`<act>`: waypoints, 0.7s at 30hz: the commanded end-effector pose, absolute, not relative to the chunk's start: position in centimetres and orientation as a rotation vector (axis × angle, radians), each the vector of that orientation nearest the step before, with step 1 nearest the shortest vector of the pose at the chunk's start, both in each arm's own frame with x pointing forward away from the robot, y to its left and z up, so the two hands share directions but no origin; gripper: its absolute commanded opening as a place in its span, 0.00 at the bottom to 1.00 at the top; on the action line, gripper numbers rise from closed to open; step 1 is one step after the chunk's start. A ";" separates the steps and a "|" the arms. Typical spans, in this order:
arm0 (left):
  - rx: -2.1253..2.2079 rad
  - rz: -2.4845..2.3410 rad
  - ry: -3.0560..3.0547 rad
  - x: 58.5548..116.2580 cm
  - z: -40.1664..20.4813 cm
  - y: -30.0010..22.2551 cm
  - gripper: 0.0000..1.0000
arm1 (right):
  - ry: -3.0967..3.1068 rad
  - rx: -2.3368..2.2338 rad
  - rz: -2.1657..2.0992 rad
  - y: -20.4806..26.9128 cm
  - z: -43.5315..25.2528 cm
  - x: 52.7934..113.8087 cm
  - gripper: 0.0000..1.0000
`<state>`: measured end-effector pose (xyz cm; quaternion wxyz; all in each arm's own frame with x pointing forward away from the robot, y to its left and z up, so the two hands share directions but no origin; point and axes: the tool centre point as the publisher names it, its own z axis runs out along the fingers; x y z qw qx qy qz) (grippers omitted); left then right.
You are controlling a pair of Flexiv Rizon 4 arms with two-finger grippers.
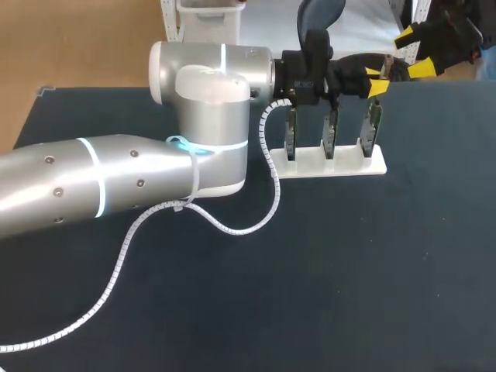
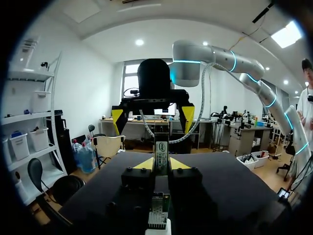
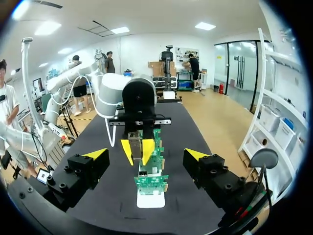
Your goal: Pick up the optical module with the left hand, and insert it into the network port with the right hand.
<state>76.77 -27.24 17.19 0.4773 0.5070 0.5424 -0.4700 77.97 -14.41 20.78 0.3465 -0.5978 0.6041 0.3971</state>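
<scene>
While left gripper point(image 1: 377, 82) clamps optical module point(image 2: 161, 149) | right gripper point(image 1: 416, 53) gapes near table point(image 1: 403, 271) edge

Nothing here you can read reliably. The only print is a white label point(image 2: 161, 148) on the optical module point(image 2: 162, 157), which is clamped in your left end effector point(image 2: 161, 164) at its 12 o'clock. It shows a small mark and lines of type, too small to make out. Markings on the green boards point(image 3: 151, 182) in the white rack point(image 3: 150, 200) aren't legible.
</scene>
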 end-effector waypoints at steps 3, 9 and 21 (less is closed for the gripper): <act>1.244 -1.152 1.326 77.1 17.2 -27.4 0.00 | 1.577 -1.569 1.008 -13.8 20.8 77.0 1.00; 1.244 -1.152 1.326 77.1 17.2 -27.4 0.00 | 1.570 -1.556 1.022 -13.2 20.9 76.5 1.00; 1.244 -1.152 1.326 77.1 17.2 -27.4 0.00 | 1.552 -1.560 1.039 -11.9 20.9 76.3 1.00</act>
